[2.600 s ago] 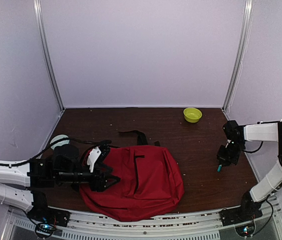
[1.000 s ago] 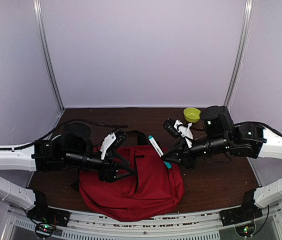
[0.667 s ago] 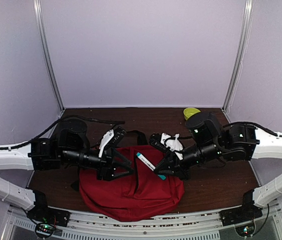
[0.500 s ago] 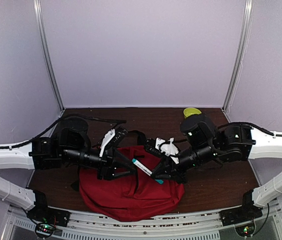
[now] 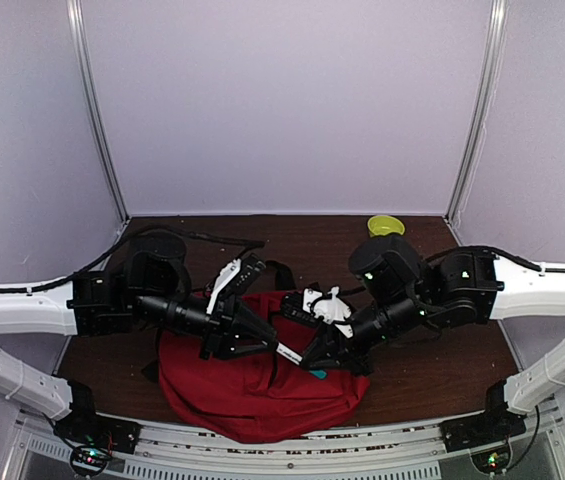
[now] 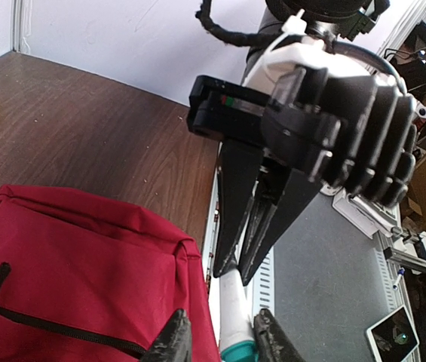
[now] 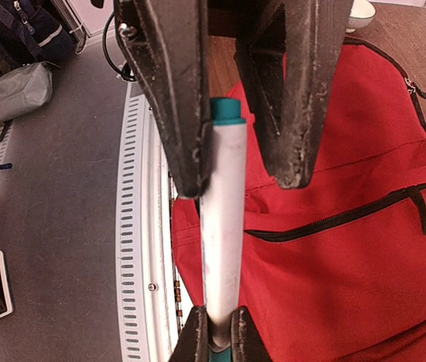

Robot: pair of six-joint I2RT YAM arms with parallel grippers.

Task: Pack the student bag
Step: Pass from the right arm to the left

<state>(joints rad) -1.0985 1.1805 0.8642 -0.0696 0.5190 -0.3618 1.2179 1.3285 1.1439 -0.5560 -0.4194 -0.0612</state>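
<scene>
The student bag [image 5: 252,390] lies flat on the dark wooden table [image 5: 412,370], close to its near edge and a little left of the middle, with its red front and a black zipper line facing up. Both arms reach in from the sides and meet just above its upper part. The right gripper [image 7: 216,332] is closed tight on one end of a white pen [image 7: 220,219] with teal ends, holding it out over the bag. The left gripper [image 6: 220,343] faces it with its jaws partly open on either side of the pen's free end; one finger touches the barrel and the other stands a little apart. A yellow-green bowl [image 5: 385,225] sits at the far right of the table, well apart from the bag.
</scene>
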